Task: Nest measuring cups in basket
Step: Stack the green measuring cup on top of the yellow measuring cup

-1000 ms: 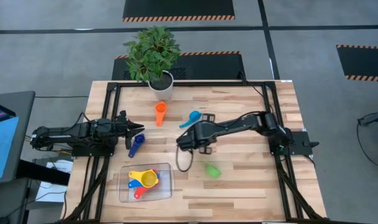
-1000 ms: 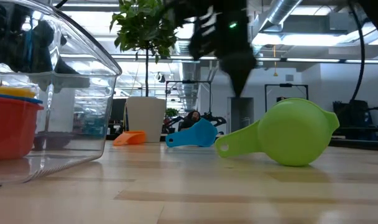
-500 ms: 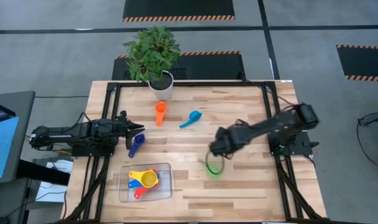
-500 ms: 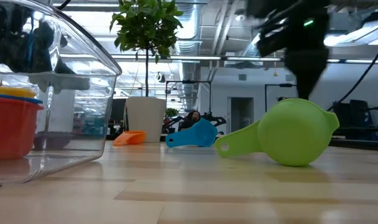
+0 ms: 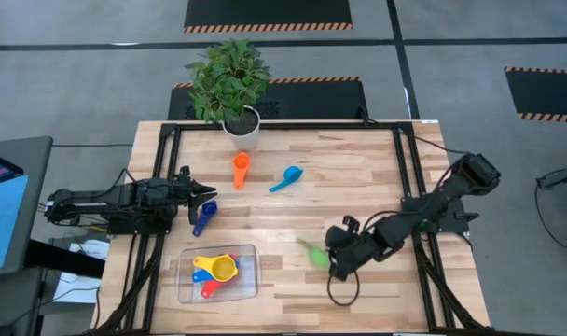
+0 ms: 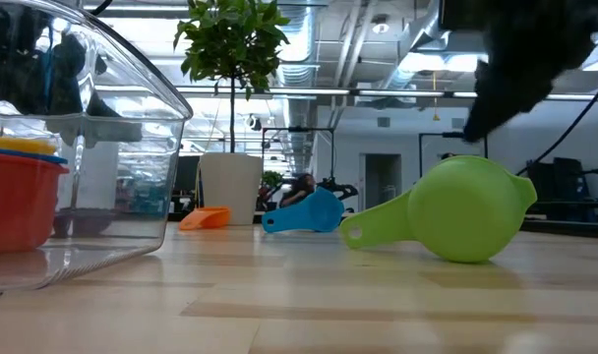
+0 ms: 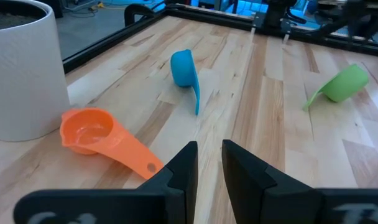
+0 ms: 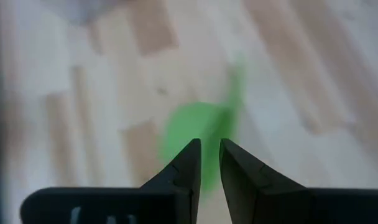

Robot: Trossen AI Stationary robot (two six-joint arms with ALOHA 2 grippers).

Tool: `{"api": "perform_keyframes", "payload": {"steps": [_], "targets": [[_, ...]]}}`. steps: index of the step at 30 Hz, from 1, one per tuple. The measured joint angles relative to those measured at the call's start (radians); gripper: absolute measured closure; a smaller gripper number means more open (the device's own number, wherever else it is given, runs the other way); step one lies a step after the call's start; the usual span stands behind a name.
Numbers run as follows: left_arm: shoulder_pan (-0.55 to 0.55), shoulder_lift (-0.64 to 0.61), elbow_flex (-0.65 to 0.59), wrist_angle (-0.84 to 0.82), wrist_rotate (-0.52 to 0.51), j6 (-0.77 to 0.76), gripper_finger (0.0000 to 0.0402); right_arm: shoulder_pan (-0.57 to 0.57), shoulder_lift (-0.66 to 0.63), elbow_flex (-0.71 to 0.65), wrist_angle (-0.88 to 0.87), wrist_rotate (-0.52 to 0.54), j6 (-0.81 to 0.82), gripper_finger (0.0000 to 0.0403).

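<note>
Three cups (image 5: 214, 271) in basket (image 5: 247, 287), four on table (image 5: 358, 177).

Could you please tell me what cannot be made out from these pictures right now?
- Cups nested in the basket: the high view is too small to count them, and the low view cuts them off at its edge.
- Dark blue cup: partly hidden by the left gripper from above.
- Green cup: blurred in the right wrist view, so contact with the right gripper is unclear.

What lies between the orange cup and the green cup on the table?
The light blue cup lies between the orange cup and the green cup, clearest in the left wrist view; otherwise bare wood.
</note>
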Motion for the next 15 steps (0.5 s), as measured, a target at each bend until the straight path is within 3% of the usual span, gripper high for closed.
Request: {"api": "perform_keyframes", "payload": {"steps": [9, 15], "targets": [[0.0, 0.0, 0.0, 0.0, -0.002, -0.001, 0.034, 0.054, 0.028, -0.002, 0.018, 0.104, 0.031, 0.0321], [0.0, 0.0, 0.0, 0.005, -0.002, -0.002, 0.034, 0.035, 0.024, 0.0, 0.022, 0.105, -0.017, 0.0321]]}}
